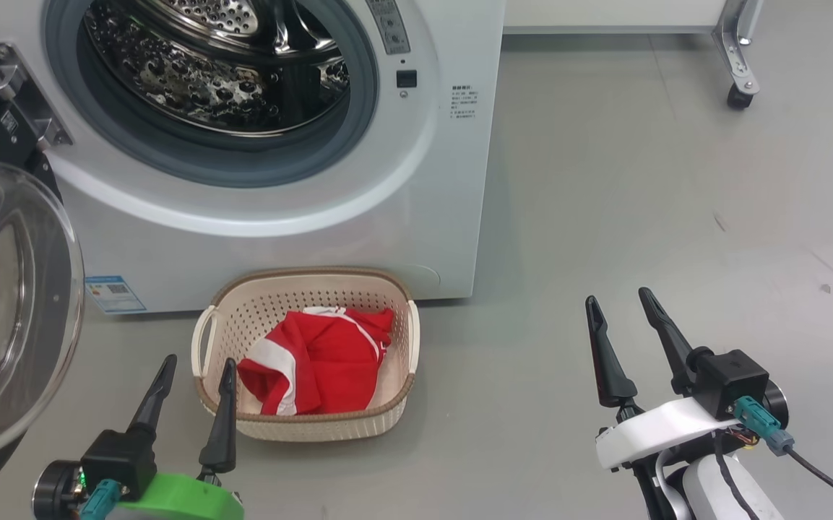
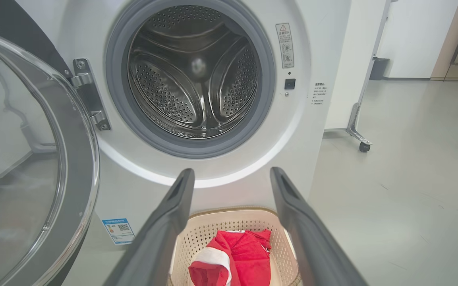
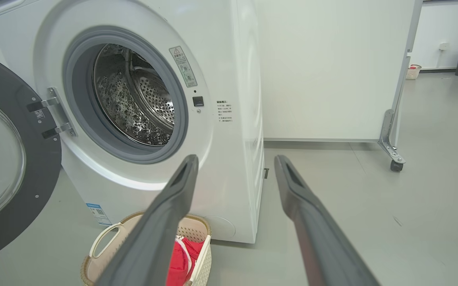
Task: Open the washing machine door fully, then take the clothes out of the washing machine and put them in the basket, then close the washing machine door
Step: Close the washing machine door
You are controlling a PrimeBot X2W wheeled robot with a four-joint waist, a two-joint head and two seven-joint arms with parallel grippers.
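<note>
washing machine door (image 1: 4,310) hanging open just left of left gripper (image 1: 199,360); right gripper (image 1: 618,296) sitting farther off; both jaws gaping wide, empty.

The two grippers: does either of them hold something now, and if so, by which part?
Nothing is held. The left gripper and the right gripper are both open and empty. The clothes lie loose in the basket.

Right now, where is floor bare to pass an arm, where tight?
Bare grey floor stretches right of the white front-loading washing machine, around the open right gripper. A narrow strip lies between the round black-rimmed glass door and the cream perforated basket. Crowded: that basket, holding red white-trimmed clothes, close before the machine, by the left gripper.
</note>
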